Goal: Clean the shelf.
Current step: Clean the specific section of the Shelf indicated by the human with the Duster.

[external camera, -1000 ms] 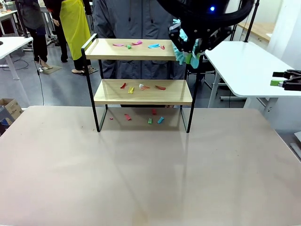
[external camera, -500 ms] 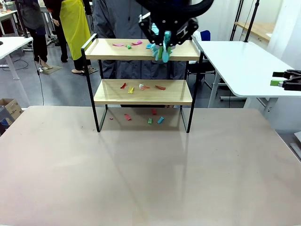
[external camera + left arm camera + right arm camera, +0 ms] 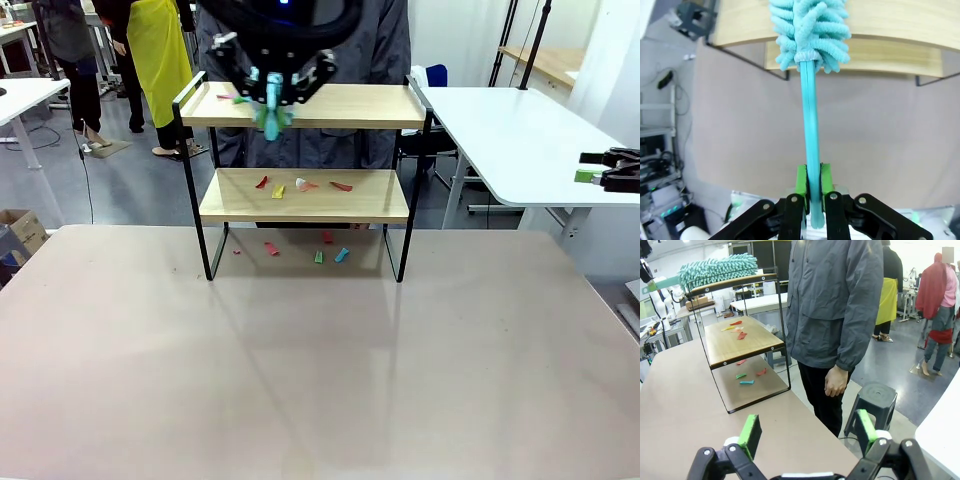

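Observation:
The shelf [image 3: 380,105] stands at the table's far side, two wooden boards in a black frame. My left gripper [image 3: 272,80] hangs over the left part of the top board, shut on the handle [image 3: 809,125] of a teal fluffy duster [image 3: 270,115]. The duster's head [image 3: 810,30] lies on the top board [image 3: 890,20]. A few paper scraps [image 3: 228,97] sit at that board's left end. More coloured scraps [image 3: 300,185] lie on the lower board and on the table beneath [image 3: 320,250]. My right gripper [image 3: 807,435] is open and holds nothing, off to the shelf's right side [image 3: 600,172].
A person in a grey jacket [image 3: 840,315] stands right behind the shelf [image 3: 740,340]. A black stool [image 3: 875,400] is beside them. A white table [image 3: 520,140] stands at the right. The near tabletop [image 3: 320,380] is broad and bare.
My left gripper has swept the duster leftward along the top board, from its right end to its left part. The scraps seen mid-board earlier are gone from there. The right gripper stayed still.

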`<state>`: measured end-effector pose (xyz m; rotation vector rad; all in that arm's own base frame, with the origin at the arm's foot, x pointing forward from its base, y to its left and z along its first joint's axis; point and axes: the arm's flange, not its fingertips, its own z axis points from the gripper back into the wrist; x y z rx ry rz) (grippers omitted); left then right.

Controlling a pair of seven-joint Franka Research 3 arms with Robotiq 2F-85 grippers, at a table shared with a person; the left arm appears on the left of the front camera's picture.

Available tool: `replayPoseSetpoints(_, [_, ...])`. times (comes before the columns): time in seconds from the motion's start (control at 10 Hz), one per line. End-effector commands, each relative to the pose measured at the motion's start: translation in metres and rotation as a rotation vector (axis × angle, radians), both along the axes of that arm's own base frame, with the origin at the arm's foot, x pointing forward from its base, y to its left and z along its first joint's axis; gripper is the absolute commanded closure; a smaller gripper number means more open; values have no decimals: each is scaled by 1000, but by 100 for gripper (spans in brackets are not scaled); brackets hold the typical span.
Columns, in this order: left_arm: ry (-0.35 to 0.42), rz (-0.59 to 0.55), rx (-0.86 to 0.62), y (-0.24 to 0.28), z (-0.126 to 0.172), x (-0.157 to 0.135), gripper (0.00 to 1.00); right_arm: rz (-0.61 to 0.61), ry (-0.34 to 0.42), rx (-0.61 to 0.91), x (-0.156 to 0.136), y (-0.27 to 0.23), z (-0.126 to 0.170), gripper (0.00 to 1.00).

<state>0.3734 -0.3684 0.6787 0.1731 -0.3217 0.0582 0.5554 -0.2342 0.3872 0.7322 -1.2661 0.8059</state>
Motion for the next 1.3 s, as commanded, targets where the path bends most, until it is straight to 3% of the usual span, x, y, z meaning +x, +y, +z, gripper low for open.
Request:
replayPoseSetpoints(0.0, [-1, 28, 81, 36, -8, -10, 87, -1, -1, -5, 0, 1, 2, 0])
replayPoseSetpoints(0.4, [-121, 108, 336, 57, 9, -25, 87, -1, -1, -5, 0, 1, 2, 0])
replayPoseSetpoints(0.6, [-197, 64, 344, 50, 27, -38, 87, -1, -1, -5, 0, 1, 2, 0])
replayPoseSetpoints(0.7, [-214, -1, 282, 47, 35, -45, 87, -1, -1, -5, 0, 1, 2, 0])
replayPoseSetpoints(0.8, [-153, 83, 326, 46, 16, -35, 87, -1, -1, -5, 0, 1, 2, 0])
replayPoseSetpoints(1.2, [-153, 83, 326, 46, 16, -35, 87, -1, -1, -5, 0, 1, 2, 0])
